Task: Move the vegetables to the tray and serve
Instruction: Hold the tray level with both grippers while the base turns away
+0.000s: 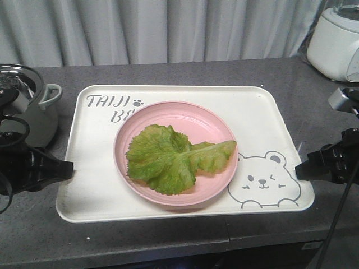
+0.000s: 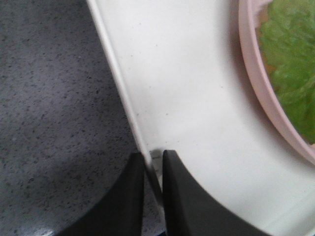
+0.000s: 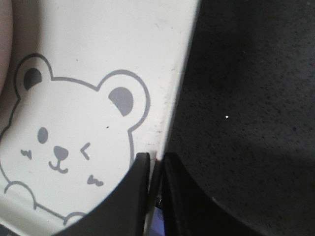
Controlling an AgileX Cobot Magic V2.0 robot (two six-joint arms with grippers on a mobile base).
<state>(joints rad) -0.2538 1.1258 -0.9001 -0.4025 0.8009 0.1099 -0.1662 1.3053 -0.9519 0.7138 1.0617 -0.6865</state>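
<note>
While left fingers (image 2: 128, 199) and right fingers (image 3: 129, 199) pinch opposite tray (image 1: 263, 112) rims, vegetables (image 1: 168, 159) lie midway between.

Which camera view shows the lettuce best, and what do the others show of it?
The exterior front-facing view: the whole lettuce lies spread on the pink plate. The left wrist view catches only a blurred green patch. The right wrist view shows the tray but no lettuce.
</note>
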